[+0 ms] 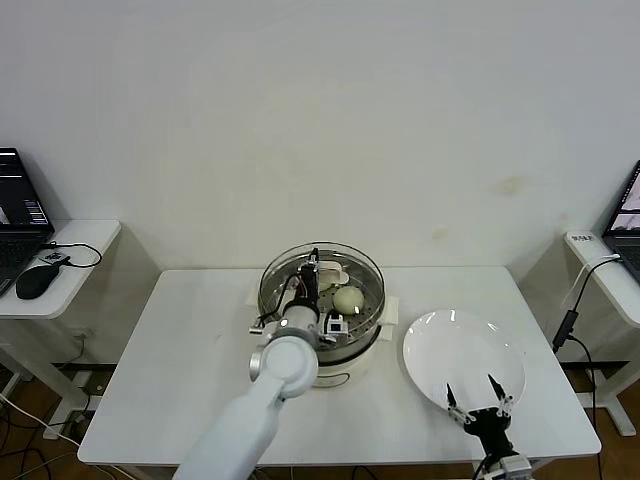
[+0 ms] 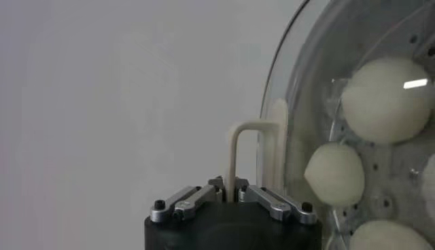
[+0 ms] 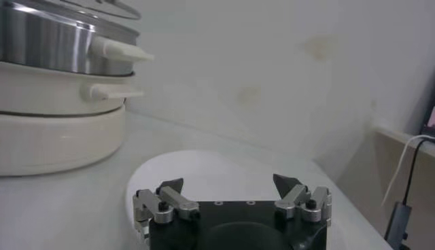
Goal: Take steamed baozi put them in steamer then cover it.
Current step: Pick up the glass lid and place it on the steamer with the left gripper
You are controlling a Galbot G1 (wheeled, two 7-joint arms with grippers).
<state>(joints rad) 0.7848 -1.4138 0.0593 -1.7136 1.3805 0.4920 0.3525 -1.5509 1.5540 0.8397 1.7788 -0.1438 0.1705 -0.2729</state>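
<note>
Gripping the cover (image 1: 322, 283) handle over the steamer (image 1: 352, 345), left tool (image 2: 229, 193); right tool (image 1: 479, 398) spread above plate (image 1: 440, 345)

No text, label, brand, number or sign can be read anywhere. The laptop (image 1: 20, 205) at the far left shows a lit screen with lines too small to make out; the laptop (image 1: 628, 212) at the far right likewise shows nothing legible.
</note>
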